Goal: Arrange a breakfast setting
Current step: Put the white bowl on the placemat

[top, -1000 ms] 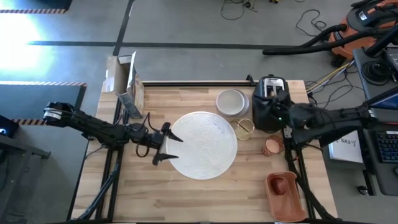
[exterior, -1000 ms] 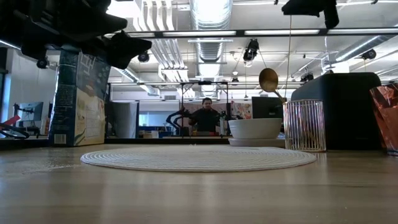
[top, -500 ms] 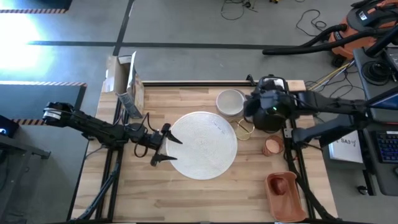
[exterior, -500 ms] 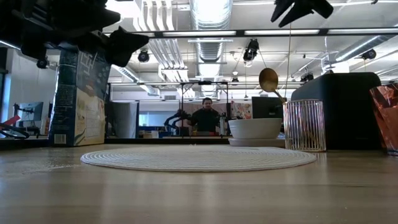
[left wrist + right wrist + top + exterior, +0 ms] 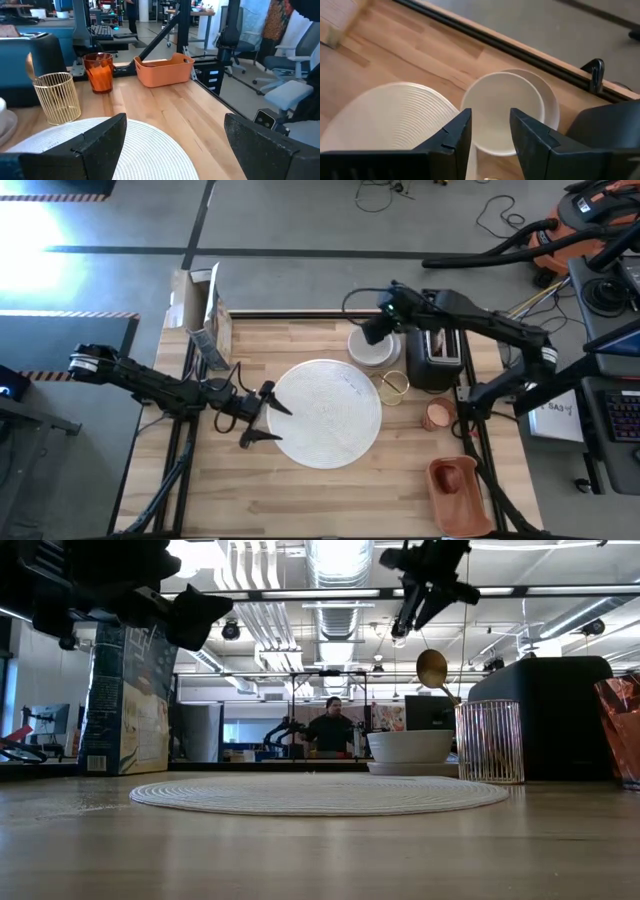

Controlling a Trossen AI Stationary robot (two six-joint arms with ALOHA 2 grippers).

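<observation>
The large round white plate (image 5: 325,412), ribbed like a mat, lies flat mid-table. My left gripper (image 5: 262,415) hovers open at its left edge, its fingers (image 5: 100,140) level over the rim. The small white bowl (image 5: 372,346) sits on a saucer (image 5: 547,100) behind the plate. My right gripper (image 5: 372,330) hangs above the bowl (image 5: 502,112), slanting down, fingers (image 5: 455,135) apart with nothing between them. The gold spoon (image 5: 433,668) stands in a gold wire cup (image 5: 393,387). A small red cup (image 5: 437,415) stands to the right of it.
A black toaster (image 5: 440,352) stands right of the bowl, close under the right arm. An orange basket (image 5: 455,482) sits at the near right corner, and a cereal box (image 5: 205,315) stands at the far left. A person (image 5: 330,730) shows far off in the room.
My right gripper has swung from above the toaster toward the table's left and far edge, to a place above the bowl. It has tipped from nearly level to slanting down, and its fingers have opened somewhat.
</observation>
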